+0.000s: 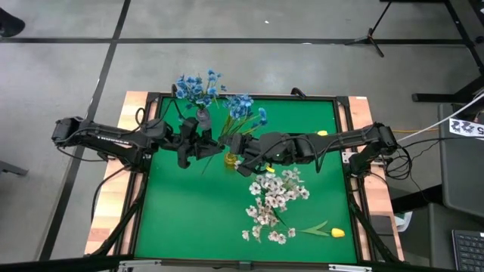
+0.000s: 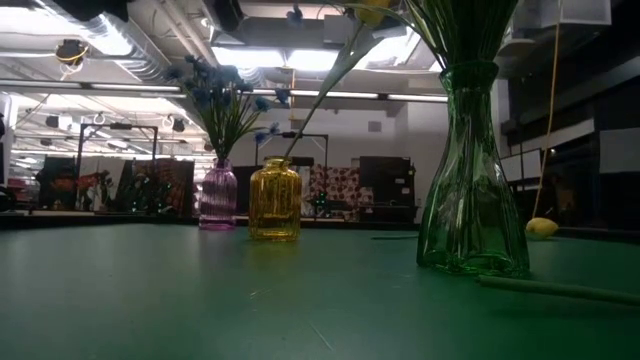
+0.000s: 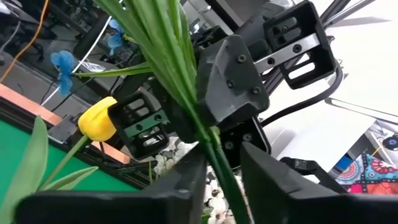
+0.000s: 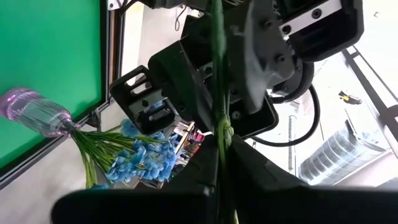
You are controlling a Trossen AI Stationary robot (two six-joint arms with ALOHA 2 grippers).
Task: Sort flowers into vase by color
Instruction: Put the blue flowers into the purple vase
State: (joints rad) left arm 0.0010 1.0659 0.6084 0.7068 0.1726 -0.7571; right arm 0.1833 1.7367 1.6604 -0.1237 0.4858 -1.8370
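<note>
A bunch of blue flowers (image 1: 242, 109) on bundled green stems hangs over the table's middle between my two grippers. My left gripper (image 3: 222, 155) reaches in from the left and my right gripper (image 4: 222, 149) from the right; the right is closed on the stems, the left still closing around them. A purple vase (image 2: 218, 195) holds more blue flowers (image 1: 198, 89). A yellow vase (image 2: 274, 200) holds one yellow tulip (image 3: 96, 118). White flowers (image 1: 276, 198) cluster near right of centre. A green glass vase (image 2: 470, 170) holds green stems. Another yellow tulip (image 1: 333, 232) lies on the table by its side. My left gripper has the bundled stems (image 3: 219, 163) between its two fingers, coming roughly level from the table's left, fingers across the stems. The bunch is lifted clear of the table. My right gripper pinches the same stem bundle (image 4: 221, 134) between its two fingers, roughly level from the table's right, fingers across the stems.
The green table has a raised dark rim (image 1: 242, 97) with wooden borders. A small yellow bud (image 1: 323, 133) lies at the far right. The yellow vase (image 1: 229, 160) stands right under the two grippers. Bare green surface lies near left (image 1: 181, 219).
</note>
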